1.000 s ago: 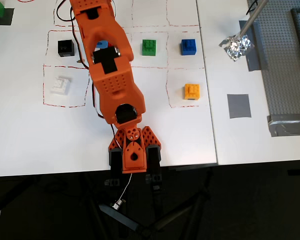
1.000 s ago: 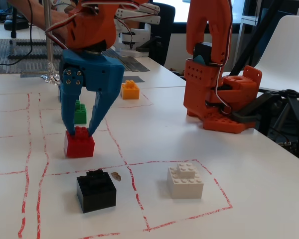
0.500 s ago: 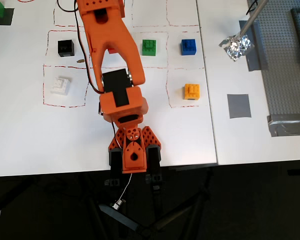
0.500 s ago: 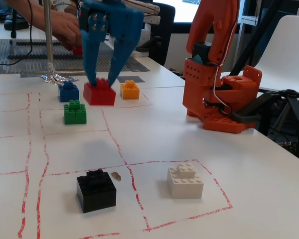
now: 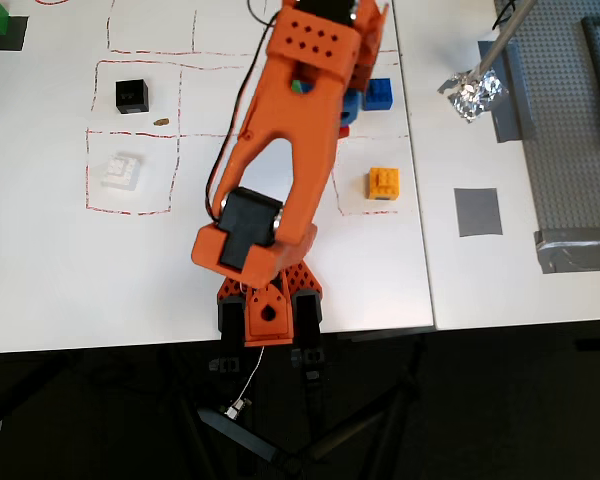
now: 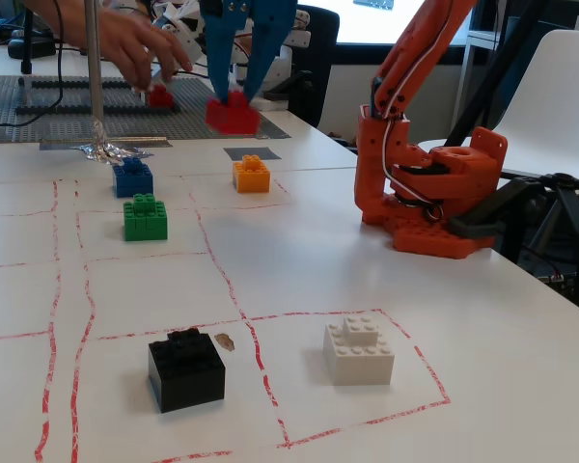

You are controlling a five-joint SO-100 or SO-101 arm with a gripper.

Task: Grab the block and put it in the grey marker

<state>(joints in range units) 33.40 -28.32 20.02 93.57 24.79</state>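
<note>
Your small red studded plastic block hangs in the air, clamped by its top between the blue jaws, short of the flat dark-grey square marker. That shallow pinch could slip as you swing over. The orange brick sits near the marker.

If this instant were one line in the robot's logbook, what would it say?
gripper: shut on red block | block: lifted off table, mid-air | grey marker: empty

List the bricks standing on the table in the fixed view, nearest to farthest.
Black brick, white brick, green brick, blue brick, orange brick.
</note>
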